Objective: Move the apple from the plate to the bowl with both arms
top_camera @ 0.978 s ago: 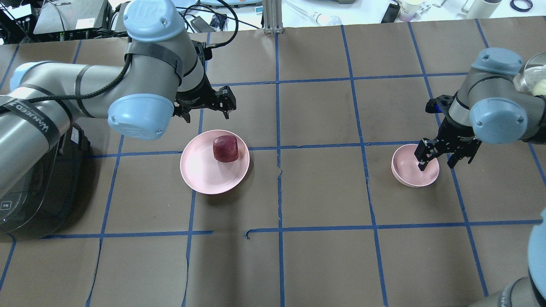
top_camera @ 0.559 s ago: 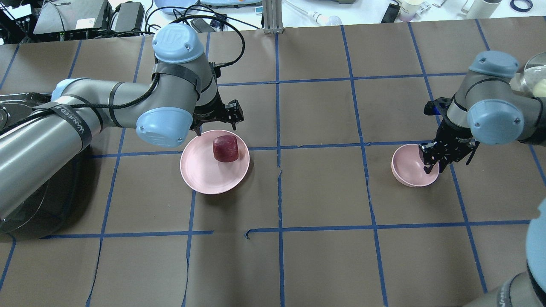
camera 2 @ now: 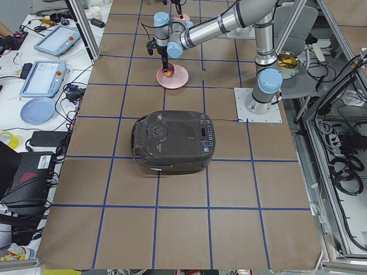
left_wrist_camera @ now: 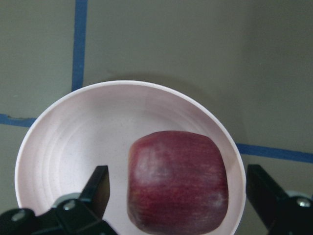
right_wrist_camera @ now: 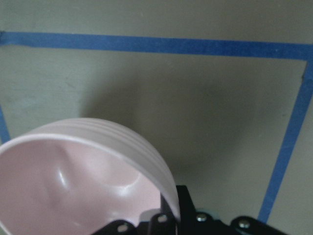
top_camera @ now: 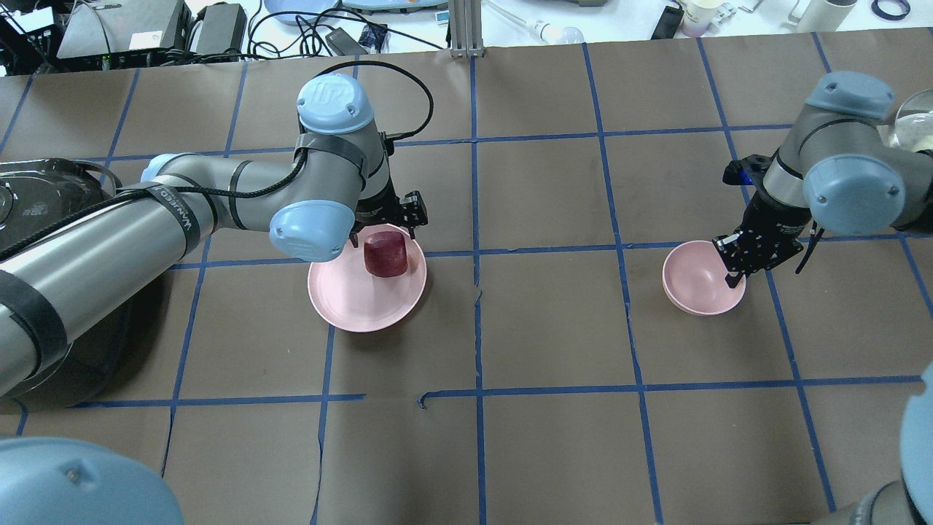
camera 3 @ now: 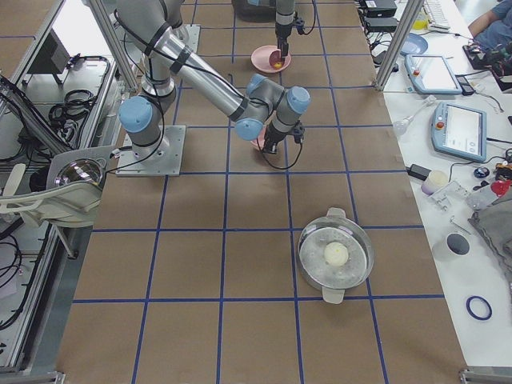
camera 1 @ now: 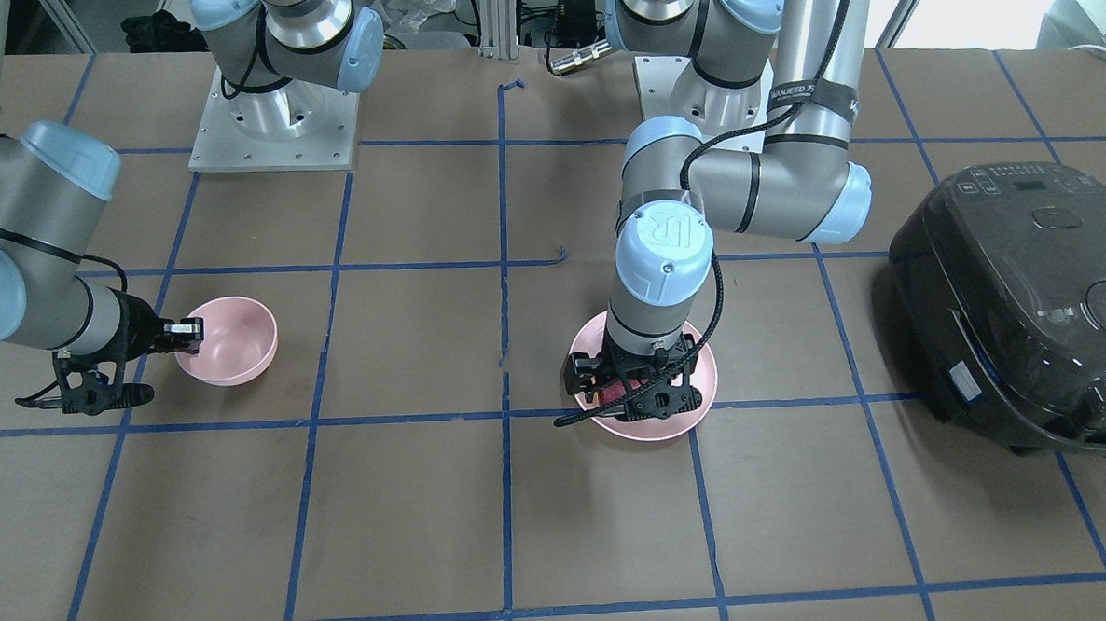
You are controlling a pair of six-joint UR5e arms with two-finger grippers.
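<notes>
The dark red apple (top_camera: pixel 385 255) sits on the far side of the pale pink plate (top_camera: pixel 342 299). My left gripper (top_camera: pixel 384 230) is open, low over the plate, with one finger on each side of the apple (left_wrist_camera: pixel 178 196); its fingers (left_wrist_camera: pixel 98 188) stand apart from the fruit. In the front view the left gripper (camera 1: pixel 627 396) hides most of the apple. My right gripper (top_camera: pixel 731 273) is shut on the right rim of the small pink bowl (top_camera: pixel 692 281). The right wrist view shows the bowl's rim (right_wrist_camera: pixel 146 156) clamped between the jaws.
A black rice cooker (camera 1: pixel 1019 299) stands on the robot's left side, beside the left arm. A metal pot with a glass lid (camera 3: pixel 336 256) stands on the far right. Brown paper with blue tape lines covers the table (top_camera: pixel 547 328) between plate and bowl.
My left arm has come almost straight down, bringing its open gripper around the apple. My right gripper has closed on the bowl's rim, and the bowl has shifted slightly.
</notes>
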